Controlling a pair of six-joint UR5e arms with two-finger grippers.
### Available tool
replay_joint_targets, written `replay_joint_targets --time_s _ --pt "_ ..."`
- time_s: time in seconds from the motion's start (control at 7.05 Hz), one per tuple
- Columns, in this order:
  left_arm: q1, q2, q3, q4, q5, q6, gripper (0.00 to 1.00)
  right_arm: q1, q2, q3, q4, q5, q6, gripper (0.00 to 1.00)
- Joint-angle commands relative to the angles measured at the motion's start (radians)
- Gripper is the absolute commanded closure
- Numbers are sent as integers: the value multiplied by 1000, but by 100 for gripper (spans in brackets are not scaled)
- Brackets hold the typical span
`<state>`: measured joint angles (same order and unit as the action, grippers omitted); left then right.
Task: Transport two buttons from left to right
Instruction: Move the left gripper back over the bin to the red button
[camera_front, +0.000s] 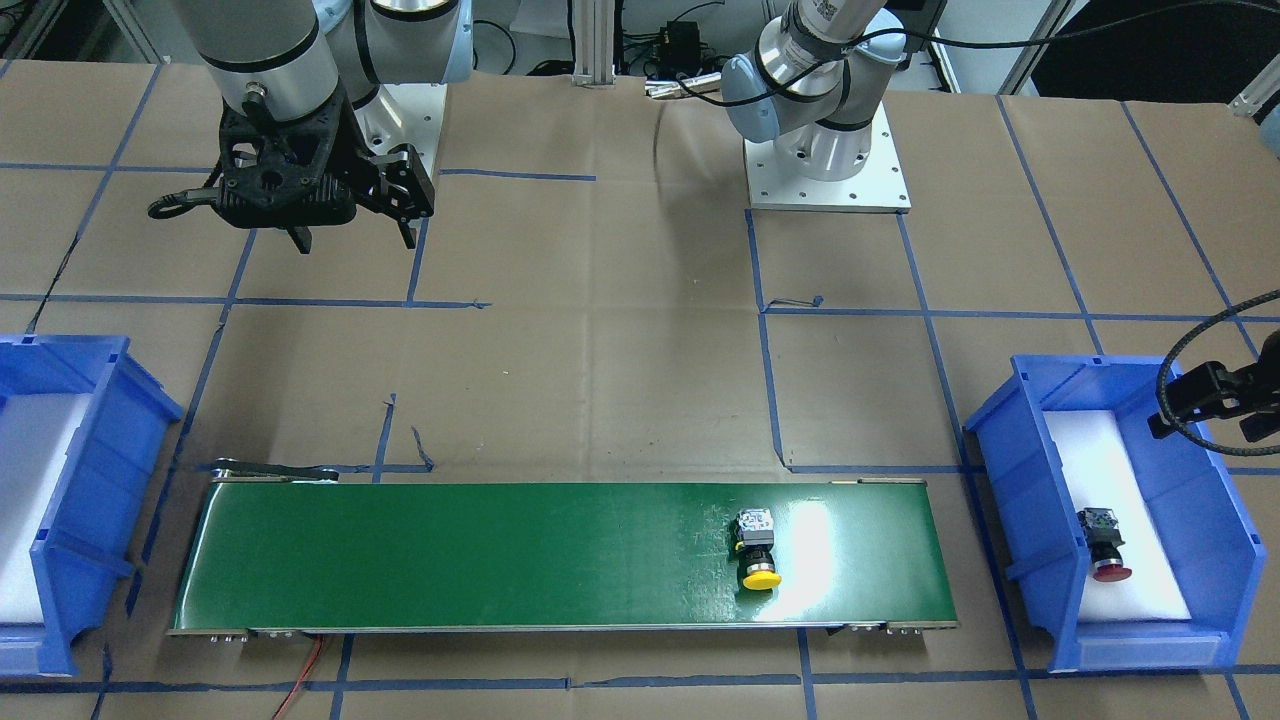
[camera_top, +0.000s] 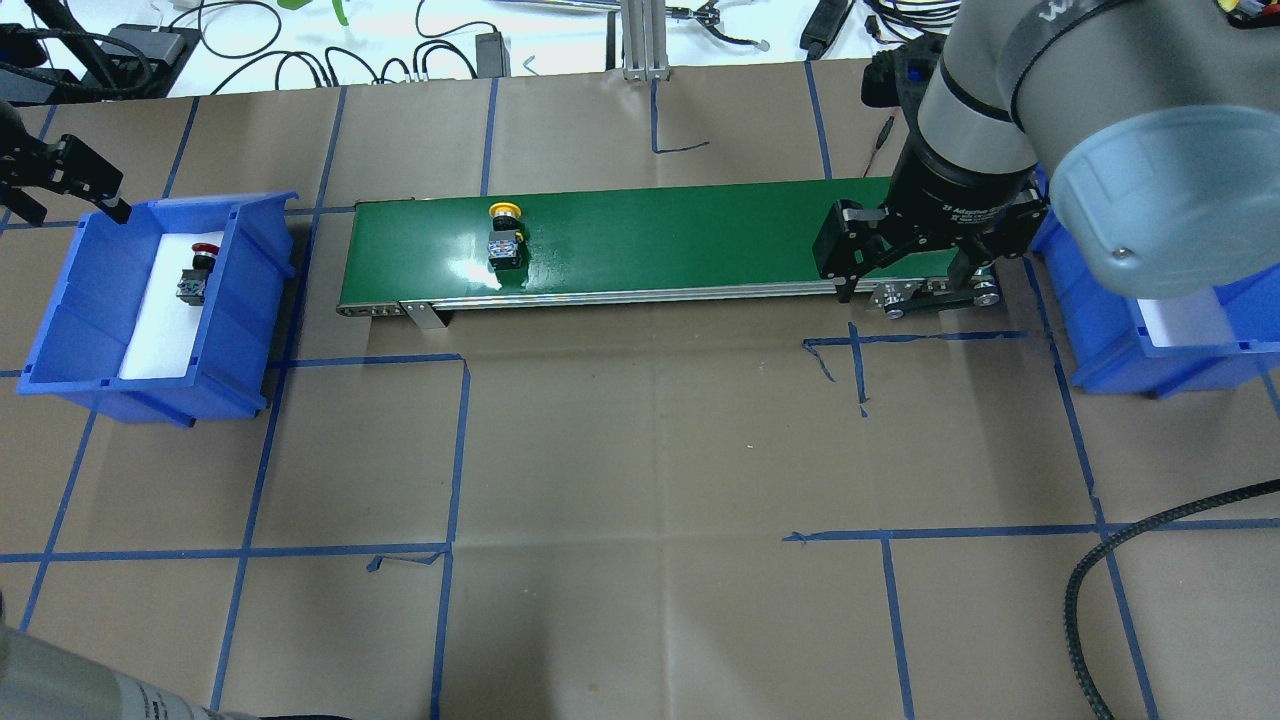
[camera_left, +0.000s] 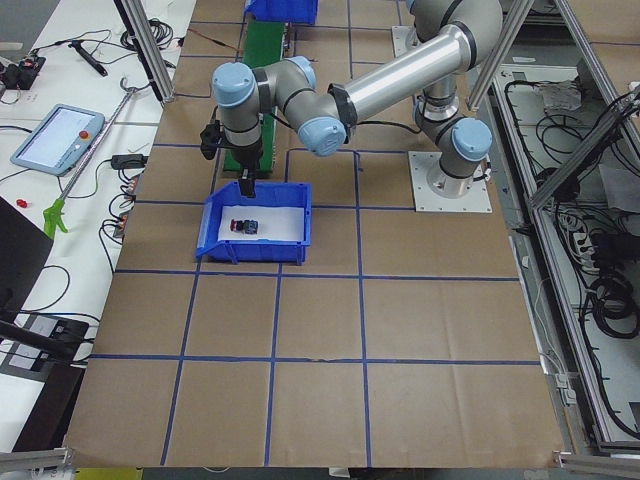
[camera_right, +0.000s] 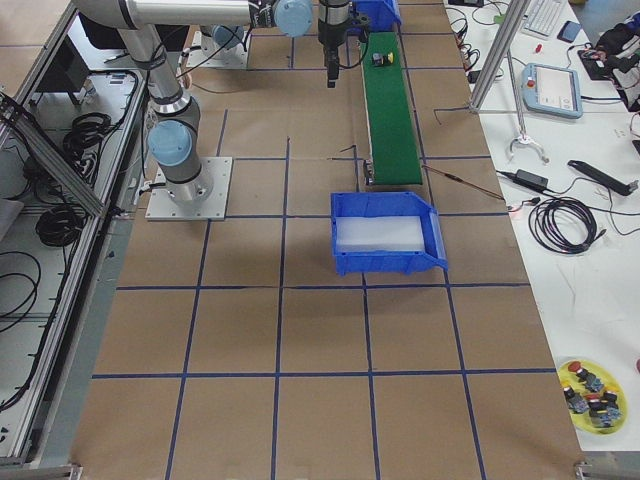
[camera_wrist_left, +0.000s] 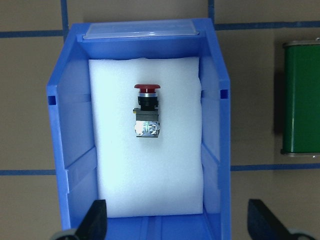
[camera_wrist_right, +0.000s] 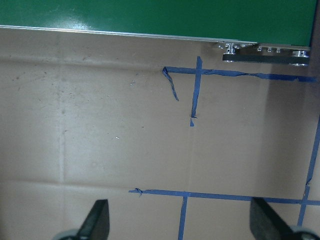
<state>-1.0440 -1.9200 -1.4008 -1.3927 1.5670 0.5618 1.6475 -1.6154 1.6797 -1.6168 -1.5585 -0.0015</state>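
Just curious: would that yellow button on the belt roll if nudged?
The yellow button lies on its side, so it probably cannot tip. Its round cap might swing it in an arc, but the boxy block likely stops rolling.

Hardly anything here reads clean. A line of white print runs round the black collar (camera_top: 962, 208) just above the right gripper (camera_top: 908, 288), but it is too blurred to make out. Pale letters high on the right arm (camera_top: 1090, 110) are cut off at the view's top edge. A white sticker (camera_front: 832, 10) on the left arm (camera_front: 800, 70) carries print too small to read.
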Motion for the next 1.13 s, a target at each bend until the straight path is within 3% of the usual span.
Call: replay_joint_targets --time_s 0.0,0.99 --pt "-4 -75 -6 76 -4 -2 0 0 0 0 0 0 0 0" --pt "-13 -224 -39 234 -4 -2 1 0 0 0 0 0 0 0"
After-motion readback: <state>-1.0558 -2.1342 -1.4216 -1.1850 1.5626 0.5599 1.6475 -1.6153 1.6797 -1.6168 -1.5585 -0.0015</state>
